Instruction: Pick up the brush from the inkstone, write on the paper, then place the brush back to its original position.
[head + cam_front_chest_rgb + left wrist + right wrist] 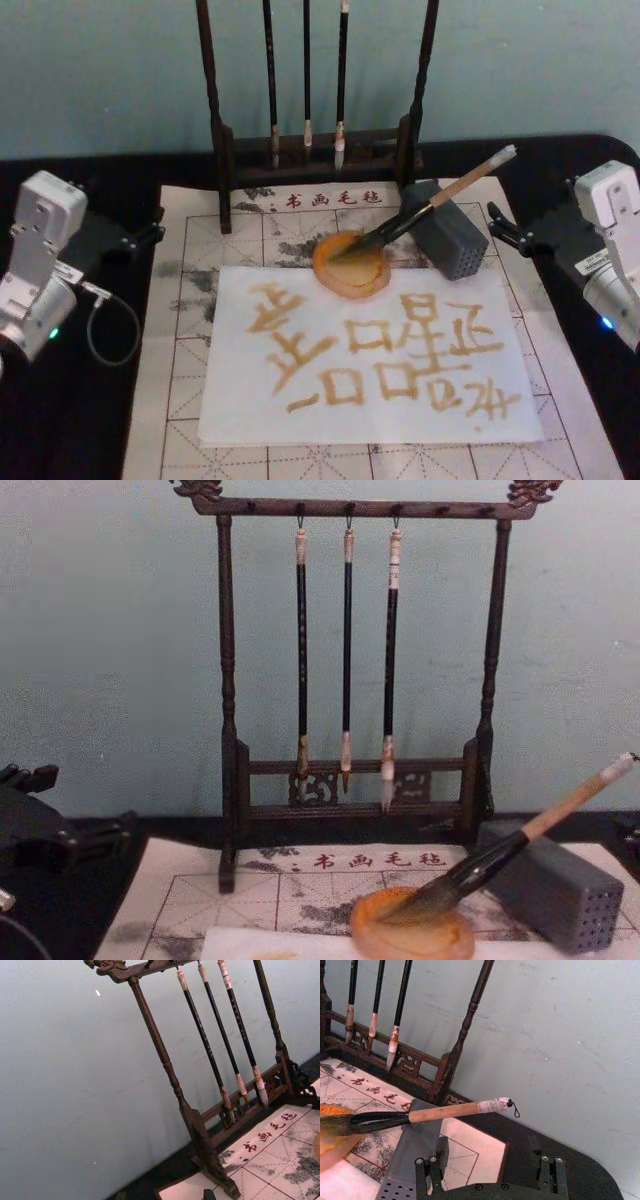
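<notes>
Resting open at the right edge of the mat (pixel 180 330), the right gripper (pixel 497 226) holds nothing. In its wrist view its fingers (pixel 431 1175) stand well apart, near the whitish end of the brush (pixel 420 210). Left gripper (pixel 155 225) sits at the mat's left edge, prongs parted, empty; its body is cut off at the chest view's edge. Brush lies tilted, bristles in the inkstone (pixel 335 285), handle across the grey block (pixel 455 250), pointing far-right. Bristle tip is hard to separate from the amber dish. Inkstone sits at the far edge of the paper (pixel 370 400), which bears amber characters. Behind stands the rack (pixel 225 160) with three thin brushes (pixel 306 70), its top cut off in the head view.
</notes>
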You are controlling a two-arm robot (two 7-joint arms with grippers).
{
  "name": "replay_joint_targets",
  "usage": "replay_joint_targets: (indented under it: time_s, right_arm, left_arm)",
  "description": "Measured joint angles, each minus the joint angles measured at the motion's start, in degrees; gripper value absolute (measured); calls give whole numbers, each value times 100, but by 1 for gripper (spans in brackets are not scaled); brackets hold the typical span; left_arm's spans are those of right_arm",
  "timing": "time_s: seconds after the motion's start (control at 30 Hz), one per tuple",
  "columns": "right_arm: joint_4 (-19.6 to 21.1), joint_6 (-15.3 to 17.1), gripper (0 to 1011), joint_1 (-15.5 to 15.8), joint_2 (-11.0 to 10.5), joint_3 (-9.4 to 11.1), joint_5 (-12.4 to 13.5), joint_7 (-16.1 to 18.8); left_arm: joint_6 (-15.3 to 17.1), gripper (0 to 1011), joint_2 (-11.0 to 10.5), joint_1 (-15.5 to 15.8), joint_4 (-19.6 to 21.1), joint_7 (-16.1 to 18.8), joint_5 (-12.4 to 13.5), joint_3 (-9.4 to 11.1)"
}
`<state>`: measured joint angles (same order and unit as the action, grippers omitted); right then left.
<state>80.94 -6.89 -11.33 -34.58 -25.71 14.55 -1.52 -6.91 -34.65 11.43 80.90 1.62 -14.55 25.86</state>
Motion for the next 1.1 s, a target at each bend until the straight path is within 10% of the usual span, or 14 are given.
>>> replay_joint_targets:
  time_s: [0.4,1.1]
  right_arm:
    - [402,317,1000,346,20,388,604,511]
    - [514,2353,1000,388,785,1376,3191,1343]
  left_arm:
    - [0,1001,0,0,0,0,0,0]
    - [0,1001,0,0,0,0,0,0]
